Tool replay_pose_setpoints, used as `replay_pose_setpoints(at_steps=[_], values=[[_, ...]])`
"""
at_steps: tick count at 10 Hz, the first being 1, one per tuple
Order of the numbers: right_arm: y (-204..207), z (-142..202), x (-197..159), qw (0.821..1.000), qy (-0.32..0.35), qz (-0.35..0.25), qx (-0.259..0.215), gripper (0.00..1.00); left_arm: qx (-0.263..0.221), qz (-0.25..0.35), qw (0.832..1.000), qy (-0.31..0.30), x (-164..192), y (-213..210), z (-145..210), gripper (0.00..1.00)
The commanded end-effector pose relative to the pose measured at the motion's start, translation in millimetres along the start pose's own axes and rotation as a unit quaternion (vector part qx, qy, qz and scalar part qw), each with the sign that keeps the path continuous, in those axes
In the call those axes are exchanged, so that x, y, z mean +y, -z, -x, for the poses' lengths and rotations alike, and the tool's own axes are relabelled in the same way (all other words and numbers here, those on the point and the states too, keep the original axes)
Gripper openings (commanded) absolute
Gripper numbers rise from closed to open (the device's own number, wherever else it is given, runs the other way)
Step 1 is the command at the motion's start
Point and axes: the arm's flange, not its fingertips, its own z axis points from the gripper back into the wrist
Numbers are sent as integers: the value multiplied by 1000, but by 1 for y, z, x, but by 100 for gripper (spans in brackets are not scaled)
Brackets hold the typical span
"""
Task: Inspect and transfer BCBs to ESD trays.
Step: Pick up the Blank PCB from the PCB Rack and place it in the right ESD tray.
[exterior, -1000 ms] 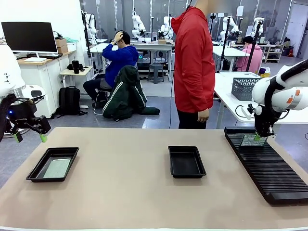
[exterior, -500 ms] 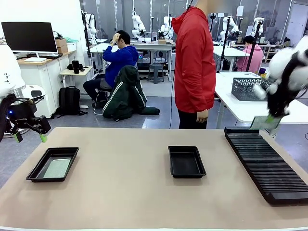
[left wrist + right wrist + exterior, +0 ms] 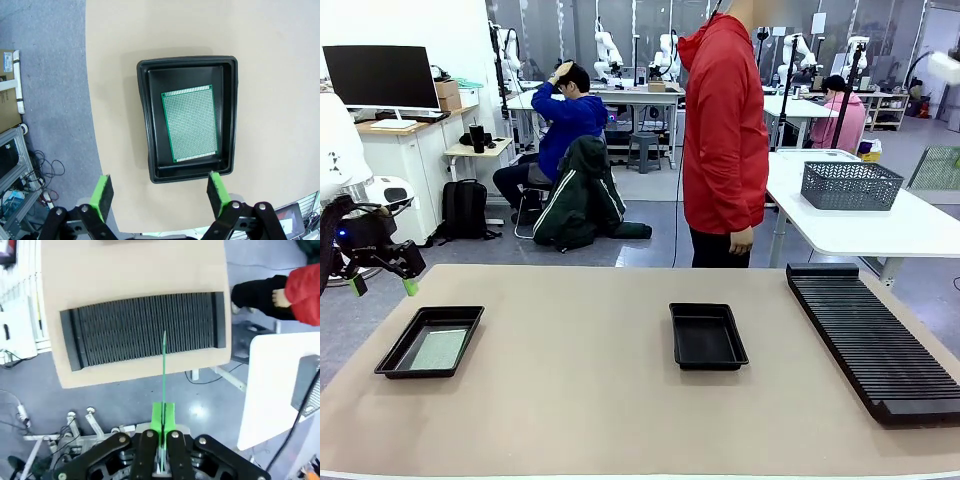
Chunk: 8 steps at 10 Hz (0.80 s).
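1. Tan desk (image 3: 580,400) seen from the robot's side, with a person in a red hooded jacket (image 3: 723,130) standing at the far edge.
2. On the desk's left lies a shallow black rectangular plastic tray with flared rim (image 3: 392,357); flat inside it rests a thin green rectangular circuit board (image 3: 438,349). In the left wrist view the board (image 3: 190,123) shows a fine grid of tiny holes and sits slightly smaller than the tray floor, with its tray (image 3: 145,125) framing it.
3. A second identical black tray (image 3: 707,336) sits near the desk's middle.
4. A long black ribbed slotted rack (image 3: 870,340) lies along the desk's right side.
5. The left tool (image 3: 383,286) hovers beyond the desk's left edge, its green-padded fingers (image 3: 102,194) spread wide and holding nothing.
6. The right tool (image 3: 162,427) is pressed together, pinching a second green circuit board (image 3: 163,365) seen edge-on as a thin line, high above the rack (image 3: 140,327).
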Motion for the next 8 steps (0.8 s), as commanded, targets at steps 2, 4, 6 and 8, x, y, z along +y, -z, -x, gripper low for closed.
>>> replay_pose_setpoints(at_steps=[2,4,6,8], values=[[-19,-6,-10,1000,25,-12,5,2,-6,-2,1000,-1,1,2,0,100],[-21,-4,-2,1000,11,-3,0,2,-6,-2,1000,-1,1,2,0,100],[-21,-4,-2,1000,11,-3,0,2,-6,-2,1000,-1,1,2,0,100],[-21,-4,-2,1000,11,-3,0,2,-6,-2,1000,-1,1,2,0,100]])
